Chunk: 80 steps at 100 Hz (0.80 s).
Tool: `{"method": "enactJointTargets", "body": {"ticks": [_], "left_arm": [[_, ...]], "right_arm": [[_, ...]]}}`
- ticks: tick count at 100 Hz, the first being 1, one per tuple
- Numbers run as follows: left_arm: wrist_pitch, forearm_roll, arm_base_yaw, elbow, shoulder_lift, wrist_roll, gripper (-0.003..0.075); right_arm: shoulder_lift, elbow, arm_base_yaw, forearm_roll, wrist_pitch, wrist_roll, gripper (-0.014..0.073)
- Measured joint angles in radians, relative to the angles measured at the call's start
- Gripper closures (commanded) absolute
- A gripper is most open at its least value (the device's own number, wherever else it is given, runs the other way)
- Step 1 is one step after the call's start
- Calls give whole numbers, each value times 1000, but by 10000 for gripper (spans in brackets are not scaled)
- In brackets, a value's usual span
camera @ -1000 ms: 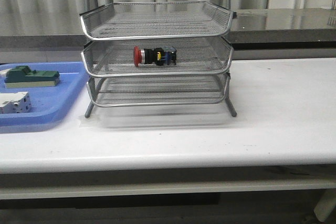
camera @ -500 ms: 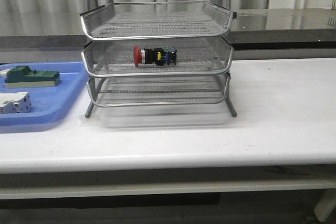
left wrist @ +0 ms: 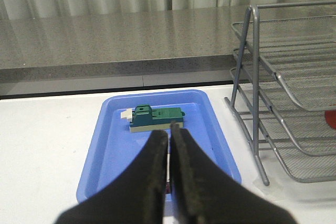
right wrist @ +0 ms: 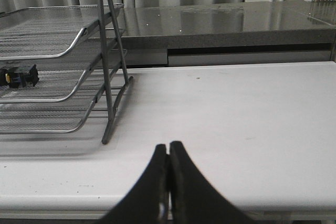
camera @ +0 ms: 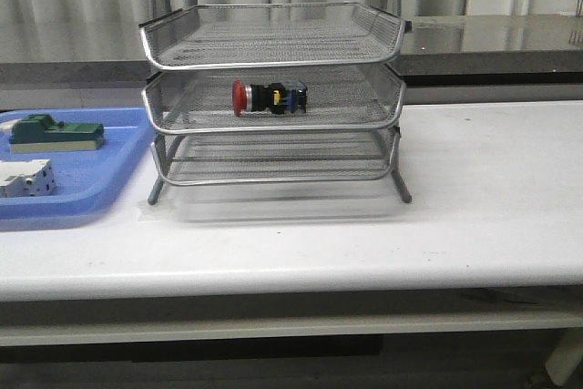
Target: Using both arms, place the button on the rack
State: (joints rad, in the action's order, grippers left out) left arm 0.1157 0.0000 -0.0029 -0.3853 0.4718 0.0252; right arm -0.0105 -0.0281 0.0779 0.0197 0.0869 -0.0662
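The button (camera: 268, 97), with its red cap to the left and blue-yellow rear block to the right, lies on its side in the middle tier of the silver wire rack (camera: 273, 43). Its rear end (right wrist: 19, 76) shows in the right wrist view, and a sliver of its red cap (left wrist: 331, 119) in the left wrist view. My left gripper (left wrist: 169, 134) is shut with nothing in it, back from the rack (left wrist: 283, 87) and short of the near end of the blue tray (left wrist: 113, 150). My right gripper (right wrist: 168, 146) is shut and empty near the table's front edge, apart from the rack (right wrist: 79, 40). Neither arm appears in the front view.
A flat blue tray (camera: 100, 170) left of the rack holds a green-and-beige block (camera: 55, 132) (left wrist: 156, 118) and a white block (camera: 25, 177). White table (camera: 492, 198) stretches to the right of the rack. A grey counter (camera: 510, 38) runs along the back.
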Motion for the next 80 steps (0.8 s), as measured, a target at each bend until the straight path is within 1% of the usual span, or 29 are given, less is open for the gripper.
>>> {"method": "enactJointTargets", "body": {"ticks": [7,16,34,50,80], "left_arm": [[0,45,0,0,0,-49,716],[-2,66,0,6,-2,-69,716],[-91,73,0,87,-49,-81,716],[-164,73,0,193,-152,-85,716],[-171,73,0,358,-378,-86,716]], "right_arm": [[0,0,0,0,0,0,660],[0,0,0,0,0,0,660],[0,0,0,0,0,0,660],[0,0,0,0,0,0,660],[0,0,0,0,0,0,660]]}}
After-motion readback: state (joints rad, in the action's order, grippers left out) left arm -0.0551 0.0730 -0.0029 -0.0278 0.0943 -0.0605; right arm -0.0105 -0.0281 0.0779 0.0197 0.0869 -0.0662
